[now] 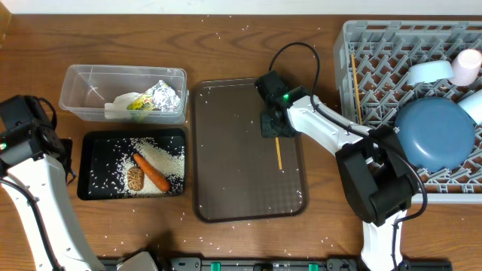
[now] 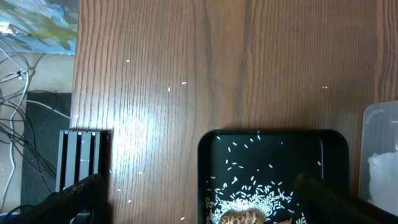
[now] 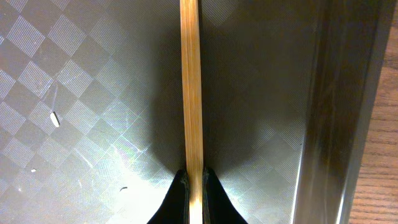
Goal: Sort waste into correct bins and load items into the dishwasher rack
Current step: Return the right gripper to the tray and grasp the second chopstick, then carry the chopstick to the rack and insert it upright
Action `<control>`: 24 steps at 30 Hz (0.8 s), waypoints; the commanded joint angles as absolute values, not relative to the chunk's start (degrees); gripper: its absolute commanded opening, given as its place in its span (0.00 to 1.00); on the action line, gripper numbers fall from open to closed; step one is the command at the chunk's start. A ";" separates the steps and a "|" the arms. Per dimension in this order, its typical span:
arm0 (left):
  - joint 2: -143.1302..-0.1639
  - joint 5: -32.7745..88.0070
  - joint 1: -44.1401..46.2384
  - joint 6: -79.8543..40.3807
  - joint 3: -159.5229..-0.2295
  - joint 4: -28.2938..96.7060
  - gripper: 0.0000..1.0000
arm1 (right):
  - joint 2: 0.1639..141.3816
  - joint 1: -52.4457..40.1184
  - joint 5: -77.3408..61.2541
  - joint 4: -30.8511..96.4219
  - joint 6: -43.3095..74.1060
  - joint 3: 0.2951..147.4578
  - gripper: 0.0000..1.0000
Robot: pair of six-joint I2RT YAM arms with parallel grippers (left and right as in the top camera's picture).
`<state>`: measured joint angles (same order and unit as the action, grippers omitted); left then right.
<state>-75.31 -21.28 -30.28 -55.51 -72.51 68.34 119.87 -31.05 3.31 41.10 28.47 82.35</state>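
Right fingers (image 3: 176,202) clench the wooden chopstick (image 3: 191,93), apparently resting on the brown tray (image 3: 93,93); left fingers (image 2: 78,196) released.

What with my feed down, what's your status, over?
Right gripper shut on a chopstick over the brown tray. Left gripper open, empty, near the black tray. Nothing seen blocking the way to the rack.

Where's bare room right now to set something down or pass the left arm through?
Bare: the brown tray left of the chopstick that the right tool grips; the table behind that tray; the table strip in front of the black tray. Crowded: black tray, clear bin, and the rack's right side around the plate.
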 commanded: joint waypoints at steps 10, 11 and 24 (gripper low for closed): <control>-75.22 -21.61 -30.57 -55.83 -72.42 68.53 0.98 | 112.57 -24.49 4.03 43.35 20.53 87.90 0.01; -75.22 -21.61 -30.57 -55.83 -72.42 68.53 0.98 | 111.37 -23.33 4.03 43.66 19.51 88.84 0.01; -75.22 -21.61 -30.57 -55.83 -72.42 68.53 0.98 | 102.78 -8.16 3.38 40.84 9.15 92.14 0.01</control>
<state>-75.31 -21.28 -30.28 -55.51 -72.51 68.34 102.41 -10.72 3.42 40.86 12.97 91.94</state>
